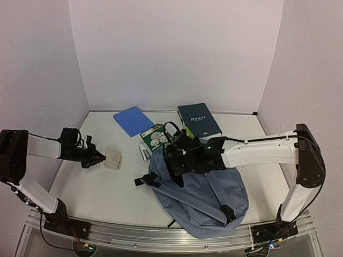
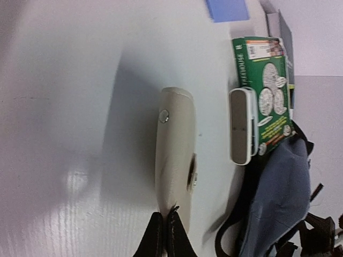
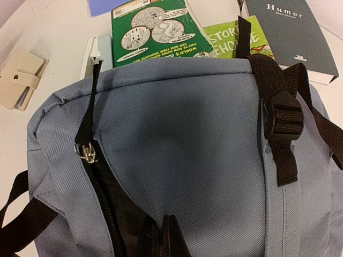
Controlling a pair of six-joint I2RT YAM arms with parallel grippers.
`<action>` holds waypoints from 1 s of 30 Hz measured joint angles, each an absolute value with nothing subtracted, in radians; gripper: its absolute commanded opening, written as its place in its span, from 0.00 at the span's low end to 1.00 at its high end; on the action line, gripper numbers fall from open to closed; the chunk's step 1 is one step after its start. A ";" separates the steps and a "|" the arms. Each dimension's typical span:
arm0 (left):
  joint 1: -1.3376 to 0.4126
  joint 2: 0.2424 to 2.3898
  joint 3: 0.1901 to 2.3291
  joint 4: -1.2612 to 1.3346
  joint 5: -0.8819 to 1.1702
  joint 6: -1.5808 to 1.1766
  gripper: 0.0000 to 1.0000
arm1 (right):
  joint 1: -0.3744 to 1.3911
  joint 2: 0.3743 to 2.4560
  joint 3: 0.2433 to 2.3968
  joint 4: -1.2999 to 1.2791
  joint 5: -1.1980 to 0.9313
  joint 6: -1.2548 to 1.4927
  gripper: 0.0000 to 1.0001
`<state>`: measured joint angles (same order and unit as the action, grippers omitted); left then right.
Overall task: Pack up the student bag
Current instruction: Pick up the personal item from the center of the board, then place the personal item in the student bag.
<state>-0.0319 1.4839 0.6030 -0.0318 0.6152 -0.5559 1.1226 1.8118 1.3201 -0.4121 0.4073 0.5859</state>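
The backpack lies slumped on the table, near the front edge and right of centre, with its top towards the books. The right gripper sits on the flap beside the zipper, its jaws pressed together, seemingly pinching fabric. It looks like the opening step: only a dark sliver of lining shows, so the mouth needs lifting wide next. On the other side, the left gripper sits at the end of the beige wallet, jaws nearly touching. Whether they grip the wallet, I can't tell. The white case, green book, dark book and blue folder wait beyond the bag. The bag's inside is hidden, and the arm covers its top corner from above.
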 measured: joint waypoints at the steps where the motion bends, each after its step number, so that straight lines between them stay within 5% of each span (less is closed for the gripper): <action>1: -0.032 1.459 0.599 -0.032 0.627 -0.566 0.00 | 1.119 1.812 1.320 -0.411 0.403 0.588 0.00; 18: -0.314 1.147 0.700 -0.070 0.780 -0.786 0.00 | 1.069 1.823 1.336 -0.404 0.339 0.633 0.00; 30: -0.559 1.290 0.720 0.033 0.782 -0.928 0.00 | 1.066 1.834 1.361 -0.410 0.340 0.641 0.00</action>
<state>-0.5590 1.2897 0.7199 0.0326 0.7821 -0.9281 1.0664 1.8336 1.3610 -0.4096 0.3399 0.6406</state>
